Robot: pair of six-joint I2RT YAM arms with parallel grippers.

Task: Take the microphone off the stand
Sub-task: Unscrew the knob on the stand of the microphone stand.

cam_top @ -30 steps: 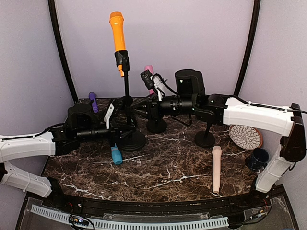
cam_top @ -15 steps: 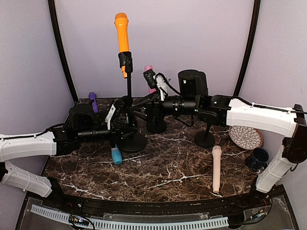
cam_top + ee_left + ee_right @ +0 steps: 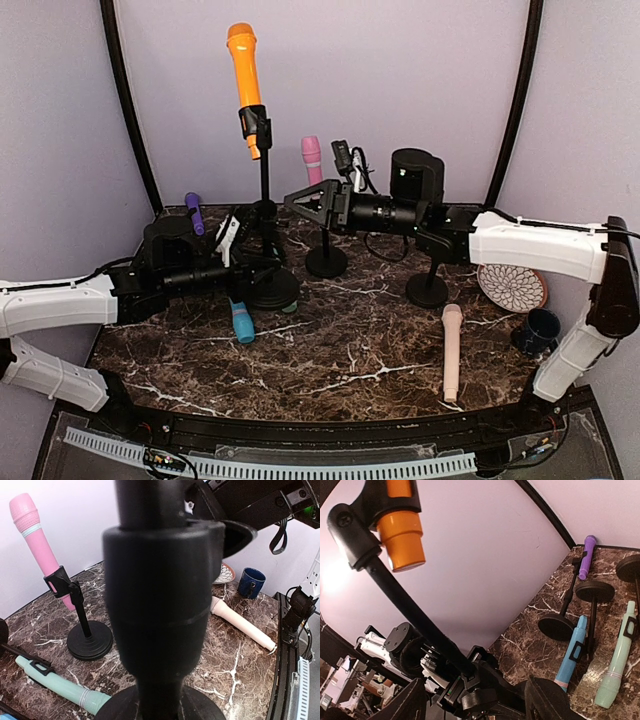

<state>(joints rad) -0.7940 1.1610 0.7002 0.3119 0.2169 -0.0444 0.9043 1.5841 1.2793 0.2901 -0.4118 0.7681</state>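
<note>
Right gripper (image 3: pixel 306 207): jaws wide, holding nothing, pointing left at the tall stand's pole about mid-height. It is near the pole but not touching it. Left gripper (image 3: pixel 246 268): clamped shut low on the stand (image 3: pixel 264 195), just above the round base. In the left wrist view the pole fills the frame.

Orange microphone (image 3: pixel 243 62): in the clip at the top of the stand, head up, leaning slightly left. It sits well above the right gripper and nothing is touching it. Not yet removed.

Pink microphone (image 3: pixel 312 160): on its own shorter stand just behind the right gripper. An empty stand (image 3: pixel 427 288) is further right, under the right forearm. Lying on the marble table (image 3: pixel 350 372):
- blue microphone (image 3: pixel 242 322), near the tall stand's base
- purple microphone (image 3: pixel 194 213), back left
- mint microphone (image 3: pixel 617 666)
- beige microphone (image 3: pixel 452 350)
- patterned plate (image 3: pixel 511 285) and dark mug (image 3: pixel 540 330), far right

Risks, as I judge them:
- The right gripper has to climb to the microphone body. If it closes too low it takes the clip or the pole, not the microphone.
- The clip looks snug, so a sideways pull could tilt the whole stand. If the low left grip slips, the stand drops.
- The handle is smooth and round, so a shallow pinch may let it slip and drop.
- The right arm passes close to the pink microphone, so a swing upward could knock it or its stand over.
</note>
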